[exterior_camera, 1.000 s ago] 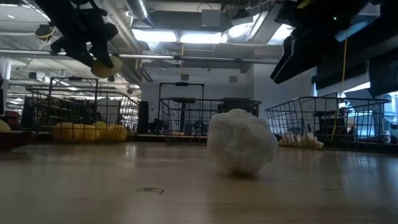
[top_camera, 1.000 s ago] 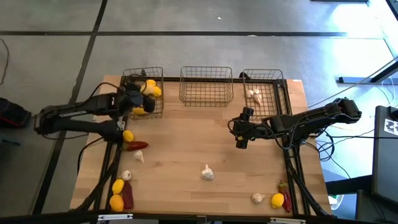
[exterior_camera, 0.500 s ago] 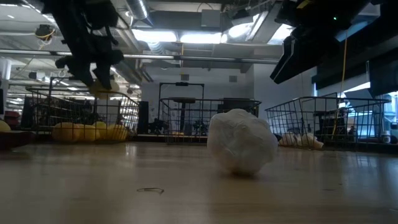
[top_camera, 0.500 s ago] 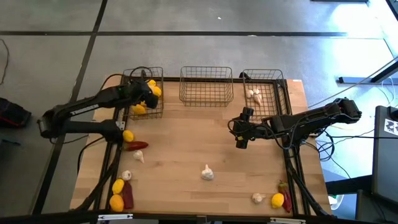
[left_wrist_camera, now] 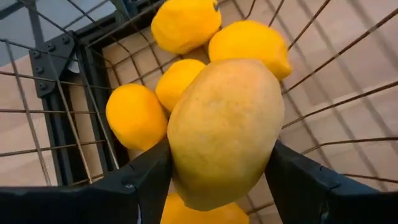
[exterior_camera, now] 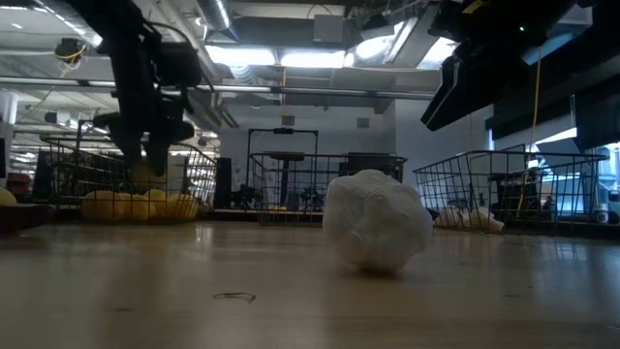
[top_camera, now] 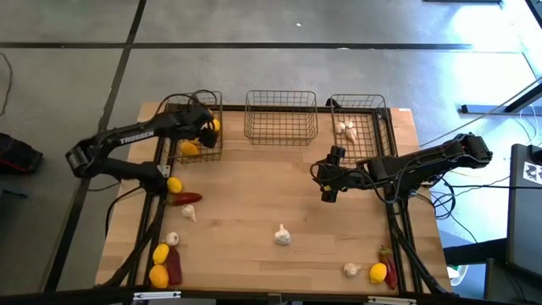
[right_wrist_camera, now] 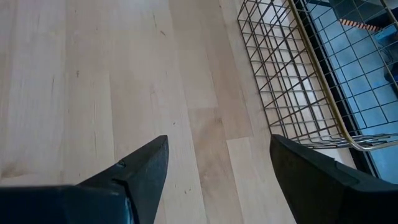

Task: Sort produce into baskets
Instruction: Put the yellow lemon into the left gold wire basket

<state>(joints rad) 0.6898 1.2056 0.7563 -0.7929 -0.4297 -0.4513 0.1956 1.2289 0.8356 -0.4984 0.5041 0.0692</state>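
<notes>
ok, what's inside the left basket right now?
Left basket holds several lemons; left gripper holds a mango above them. That mango covers part of the pile.

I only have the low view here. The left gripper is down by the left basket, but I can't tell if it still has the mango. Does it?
Observer: Yes. In the left wrist view the left gripper is shut on a mango, directly over the lemons lying in the left basket.
Operator: Is it inside the basket's rim, or beside it?
Observer: From above, the gripper sits over the basket's interior, not outside it.
Operator: And the right gripper, is it carrying anything?
Observer: No. The right gripper is open and empty, over bare table near the right basket.
</notes>
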